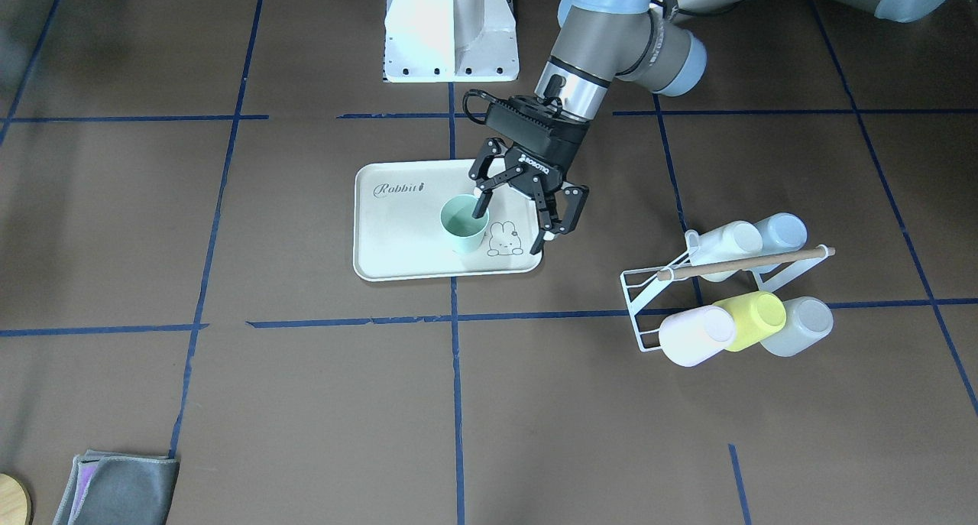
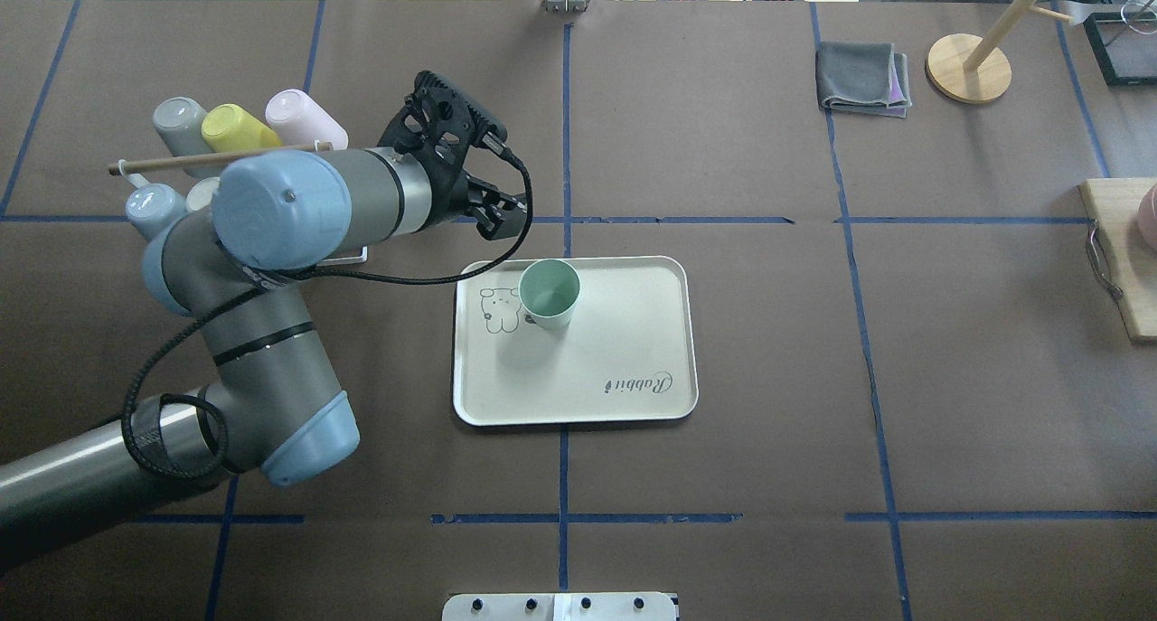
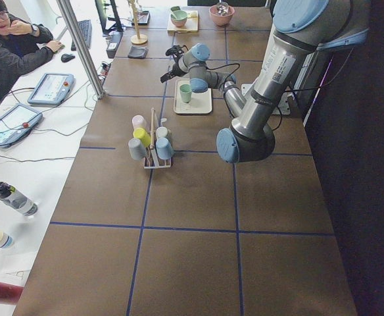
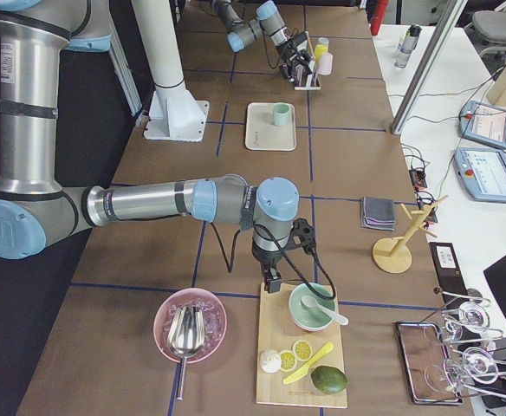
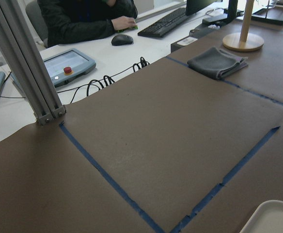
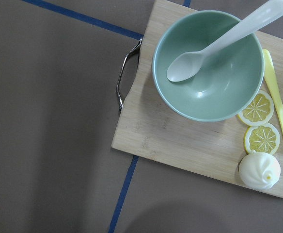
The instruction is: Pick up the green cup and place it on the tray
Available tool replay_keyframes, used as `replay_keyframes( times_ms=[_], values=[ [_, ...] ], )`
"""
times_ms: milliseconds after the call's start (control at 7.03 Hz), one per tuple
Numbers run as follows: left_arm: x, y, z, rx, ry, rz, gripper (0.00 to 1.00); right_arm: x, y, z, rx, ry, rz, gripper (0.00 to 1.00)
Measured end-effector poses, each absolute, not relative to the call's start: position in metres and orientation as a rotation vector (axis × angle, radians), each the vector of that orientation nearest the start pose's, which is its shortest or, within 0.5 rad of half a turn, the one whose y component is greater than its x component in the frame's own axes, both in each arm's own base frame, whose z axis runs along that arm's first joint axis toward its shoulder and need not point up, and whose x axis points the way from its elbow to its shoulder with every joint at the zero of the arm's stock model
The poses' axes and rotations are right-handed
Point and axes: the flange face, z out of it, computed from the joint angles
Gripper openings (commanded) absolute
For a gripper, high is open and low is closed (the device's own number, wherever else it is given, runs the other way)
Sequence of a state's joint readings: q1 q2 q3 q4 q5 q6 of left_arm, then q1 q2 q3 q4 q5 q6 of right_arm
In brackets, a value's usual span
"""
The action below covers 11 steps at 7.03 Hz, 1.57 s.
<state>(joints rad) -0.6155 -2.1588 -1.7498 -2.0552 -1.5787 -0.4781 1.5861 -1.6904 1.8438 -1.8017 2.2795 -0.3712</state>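
From the operators' side of the tabletop (image 1: 114, 227), the green cup (image 1: 464, 225) stands upright on the tray (image 1: 397, 234), mouth up, just beside the little rabbit drawing (image 1: 500, 240). The left end effector (image 1: 510, 229) hangs over that end of the tray with its fingers spread wide and nothing between them. One fingertip overlaps the cup's rim in this view and the other sits over the tray's corner. From here I can't say whether the first one touches the cup.

From behind the robot, the cup shows clear of the arm, in the far left part of the tray. The end effector's black body lies out past the tray's far left corner, and its fingertips are hard to pick out.

From the left end of the tabletop, cup and tray look small and far, and the end effector shows apart from the cup.

From the right end, the right end effector (image 4: 270, 284) points down at the handle end of a wooden board (image 4: 275, 342), beside a green bowl (image 4: 312, 308). Its fingers are apart.

The left wrist camera catches bare tabletop, blue tape (image 5: 107, 179) and one cut-off corner of the tray; the cup and fingers are out of frame.

The right wrist camera looks down on the bowl with a white spoon (image 6: 219, 39) and lemon slices (image 6: 258, 108). Its own fingers are out of frame too.
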Motion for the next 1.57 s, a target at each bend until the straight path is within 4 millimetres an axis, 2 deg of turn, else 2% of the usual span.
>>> replay_keyframes(
  times_ms=[142, 427, 569, 711, 996, 1138, 1280, 1423, 1565],
  values=[
    [0.417, -0.495, 0.184, 0.869, 0.79, 0.482, 1.0, 0.075, -0.429, 0.608, 0.063, -0.713, -0.313, 1.0],
    [0.352, -0.528, 0.212, 0.706, 0.723, 0.534, 1.0, 0.075, -0.43, 0.608, 0.063, -0.713, -0.314, 1.0],
    [0.307, -0.547, 0.244, 0.613, 0.721, 0.497, 1.0, 0.075, -0.43, 0.608, 0.062, -0.713, -0.314, 1.0],
    [0.254, -0.564, 0.278, 0.534, 0.741, 0.438, 1.0, 0.075, -0.43, 0.609, 0.062, -0.712, -0.314, 1.0],
    [0.127, -0.587, 0.361, 0.375, 0.813, 0.253, 1.0, 0.075, -0.43, 0.609, 0.062, -0.712, -0.314, 1.0],
    [0.074, -0.592, 0.413, 0.288, 0.844, 0.147, 1.0, 0.075, -0.43, 0.609, 0.061, -0.711, -0.314, 1.0],
    [0.037, -0.59, 0.472, 0.195, 0.867, 0.055, 1.0, 0.075, -0.43, 0.609, 0.061, -0.712, -0.314, 1.0],
    [0.012, -0.578, 0.521, 0.135, 0.87, 0.01, 1.0, 0.075, -0.43, 0.609, 0.061, -0.712, -0.314, 1.0],
    [-0.013, -0.56, 0.558, 0.119, 0.863, 0.017, 1.0, 0.075, -0.43, 0.609, 0.06, -0.712, -0.313, 1.0]
  ],
)
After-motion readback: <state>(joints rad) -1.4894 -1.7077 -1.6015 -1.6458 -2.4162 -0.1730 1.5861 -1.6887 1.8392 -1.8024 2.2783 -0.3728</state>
